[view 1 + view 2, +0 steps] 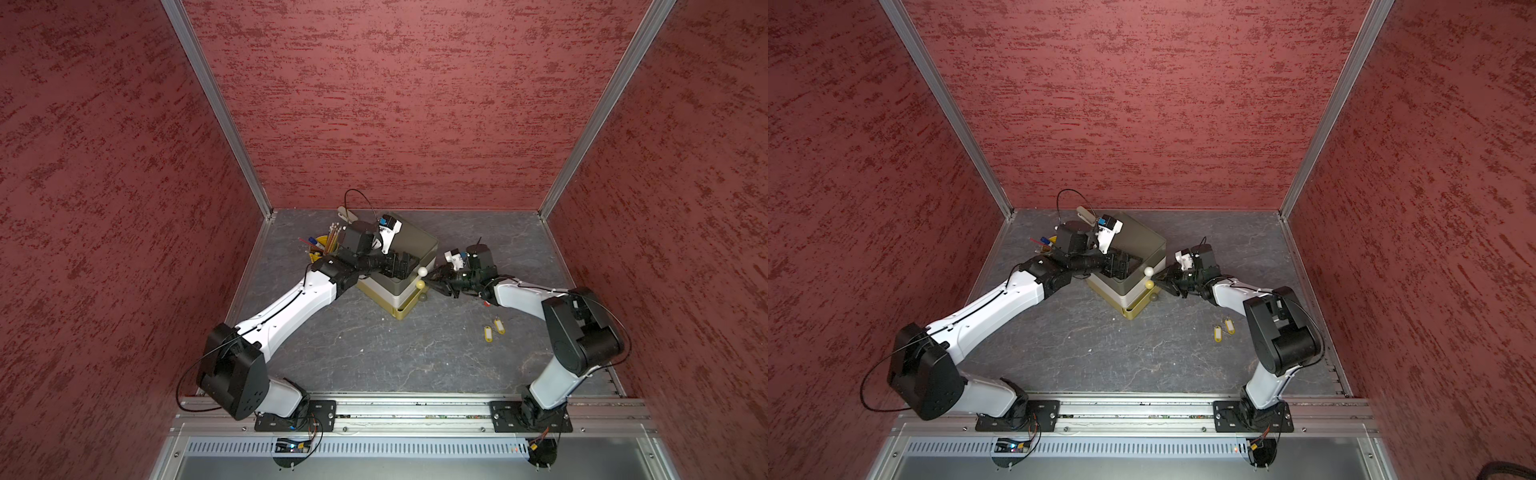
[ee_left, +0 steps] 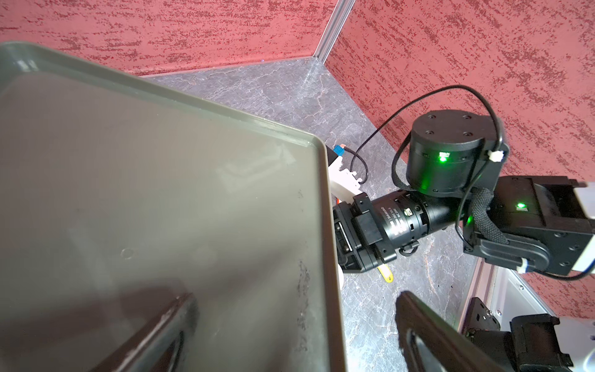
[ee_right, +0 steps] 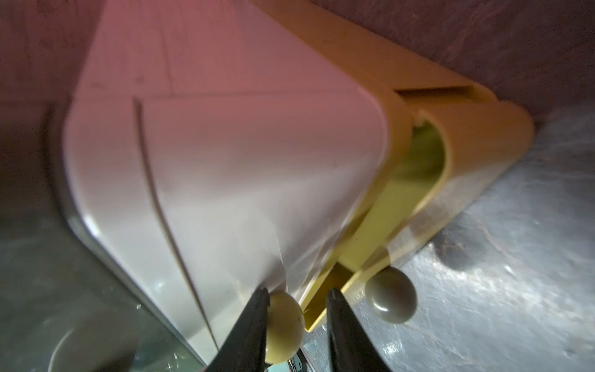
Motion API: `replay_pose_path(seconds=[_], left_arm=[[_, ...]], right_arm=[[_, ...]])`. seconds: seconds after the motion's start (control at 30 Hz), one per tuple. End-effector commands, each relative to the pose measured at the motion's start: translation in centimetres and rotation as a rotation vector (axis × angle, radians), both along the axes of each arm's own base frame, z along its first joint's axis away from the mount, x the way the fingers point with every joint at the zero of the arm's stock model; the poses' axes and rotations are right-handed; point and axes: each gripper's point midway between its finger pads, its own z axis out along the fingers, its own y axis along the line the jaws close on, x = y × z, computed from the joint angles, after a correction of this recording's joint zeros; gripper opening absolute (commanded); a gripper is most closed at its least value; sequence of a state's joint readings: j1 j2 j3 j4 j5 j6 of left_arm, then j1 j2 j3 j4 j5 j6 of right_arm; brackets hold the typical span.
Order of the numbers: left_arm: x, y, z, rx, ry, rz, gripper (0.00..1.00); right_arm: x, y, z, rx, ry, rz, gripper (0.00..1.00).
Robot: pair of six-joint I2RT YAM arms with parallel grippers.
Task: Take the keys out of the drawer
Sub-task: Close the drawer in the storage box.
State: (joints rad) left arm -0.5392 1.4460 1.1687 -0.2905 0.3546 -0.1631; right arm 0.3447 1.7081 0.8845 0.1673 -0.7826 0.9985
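A small drawer unit (image 1: 411,241) (image 1: 1138,243) stands at the back of the table, with an olive top, a white middle drawer (image 3: 257,161) and a yellow bottom drawer (image 3: 467,128) that looks slightly ajar. My right gripper (image 1: 432,284) (image 3: 297,325) straddles the middle drawer's yellow knob (image 3: 285,325). One finger touches the knob and a gap shows at the other. My left gripper (image 1: 401,266) (image 2: 289,335) is open over the unit's top (image 2: 161,193), one finger past its edge. Two keys with yellow tags (image 1: 488,333) (image 1: 499,325) lie on the table by the right arm. The drawers' insides are mostly hidden.
A yellow cup of pencils and pens (image 1: 320,249) stands just left of the unit, behind the left arm. A white knob (image 1: 422,271) and an olive knob (image 3: 391,299) sit above and below the yellow one. Red walls close in three sides.
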Motion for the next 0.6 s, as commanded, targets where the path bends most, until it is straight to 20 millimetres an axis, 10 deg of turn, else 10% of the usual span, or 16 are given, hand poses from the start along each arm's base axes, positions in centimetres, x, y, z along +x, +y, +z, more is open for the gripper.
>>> replay_pose_path(seconds=[0.0, 0.3, 0.4, 0.57], left_arm=[[-4.2, 3.4, -9.8, 0.191, 0.367, 0.047, 1.0], [-3.9, 3.3, -9.7, 0.179, 0.364, 0.044, 1.0], [-3.9, 3.3, -9.7, 0.175, 0.363, 0.045, 1.0], [-3.9, 3.3, -9.6, 0.167, 0.361, 0.048, 1.0]], right_arm=[[0.6, 1.2, 0.3, 0.005, -0.024, 0.013, 0.35], [-1.4, -0.7, 0.2, -0.101, -0.02, 0.011, 0.57], [-2.8, -2.2, 0.0, -0.152, -0.012, -0.005, 0.97], [-4.8, -3.7, -0.8, -0.18, 0.014, -0.021, 0.99]])
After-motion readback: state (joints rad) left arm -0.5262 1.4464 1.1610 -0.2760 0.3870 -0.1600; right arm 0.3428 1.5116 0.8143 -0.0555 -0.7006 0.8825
